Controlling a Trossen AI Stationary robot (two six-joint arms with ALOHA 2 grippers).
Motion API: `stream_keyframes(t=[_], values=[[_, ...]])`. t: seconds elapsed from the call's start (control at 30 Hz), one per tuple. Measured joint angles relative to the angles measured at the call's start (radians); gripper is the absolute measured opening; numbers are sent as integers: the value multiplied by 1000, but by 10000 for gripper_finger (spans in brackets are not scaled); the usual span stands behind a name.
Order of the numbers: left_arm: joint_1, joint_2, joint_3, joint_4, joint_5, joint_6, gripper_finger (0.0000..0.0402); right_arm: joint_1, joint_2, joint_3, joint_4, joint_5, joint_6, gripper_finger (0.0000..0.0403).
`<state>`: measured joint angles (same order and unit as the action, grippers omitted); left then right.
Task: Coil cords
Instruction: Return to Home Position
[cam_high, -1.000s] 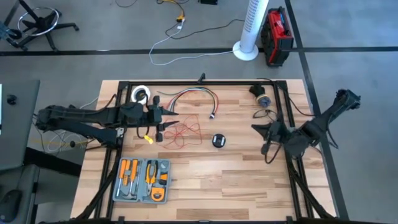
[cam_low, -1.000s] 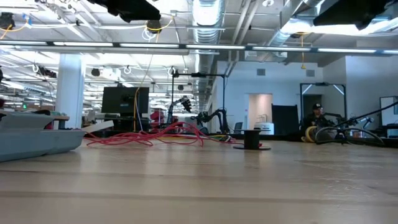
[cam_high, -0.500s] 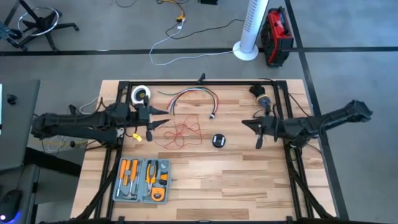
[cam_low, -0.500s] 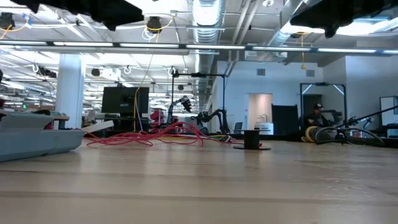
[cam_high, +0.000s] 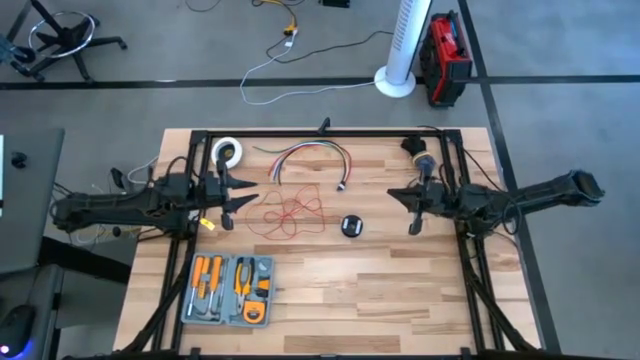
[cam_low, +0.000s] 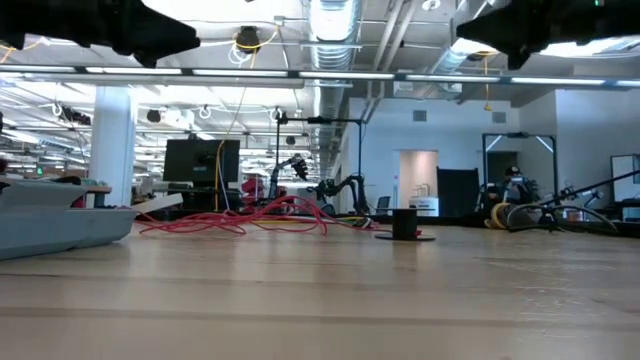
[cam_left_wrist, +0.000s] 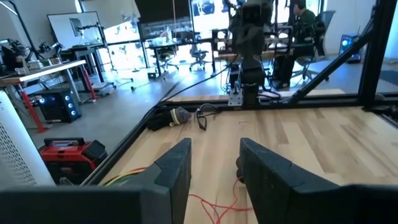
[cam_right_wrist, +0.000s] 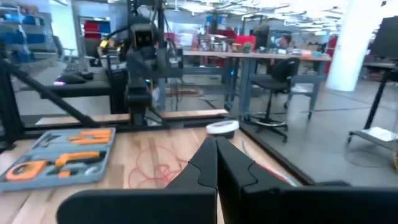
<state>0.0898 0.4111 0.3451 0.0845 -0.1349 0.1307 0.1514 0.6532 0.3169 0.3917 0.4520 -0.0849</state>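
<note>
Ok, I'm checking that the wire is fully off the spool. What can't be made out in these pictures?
- High view: the red wire is too thin to trace its ends in the tangle.
- High and low views: the black spool is too small to tell whether any turns remain on it.
- Left wrist view: the left end effector hides most of the wire.
- Low view: the left edge cuts off the tool case.

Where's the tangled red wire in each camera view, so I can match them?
High view: red wire mid-table, left of the black spool.
Low view: loose heap left of the black spool.
Left wrist view: strands just ahead of the left gripper.
Right wrist view: loops ahead of the right gripper.
Shared landmark: tool case, missing only from left wrist view.
</note>
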Motion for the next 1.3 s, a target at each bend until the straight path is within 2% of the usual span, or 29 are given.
stream_keyframes(t=[0.23, 0.37, 0.53, 0.6, 0.83, 1.1, 1.3], values=[[5, -42, -49, 24, -19, 33, 125, -54, -57, -111, 67, -94, 38, 1], [27, -41, -80, 66, 28, 27, 125, -117, -74, -150, 83, -102, 32, 1], [62, -41, -120, 111, 29, 26, 125, -222, -104, -180, 120, -290, 66, 1], [76, -41, -128, 111, 31, 25, 125, -258, -115, -190, 122, -326, 79, 1], [127, -42, -140, 88, 124, -24, 125, -317, -188, -242, 112, -357, 88, 1], [153, -56, -140, 34, 132, -29, 125, -316, -339, -308, 70, -378, 112, 4], [162, -146, -140, -6, 131, -30, 125, -315, -426, -309, 9, -406, 116, 4]])
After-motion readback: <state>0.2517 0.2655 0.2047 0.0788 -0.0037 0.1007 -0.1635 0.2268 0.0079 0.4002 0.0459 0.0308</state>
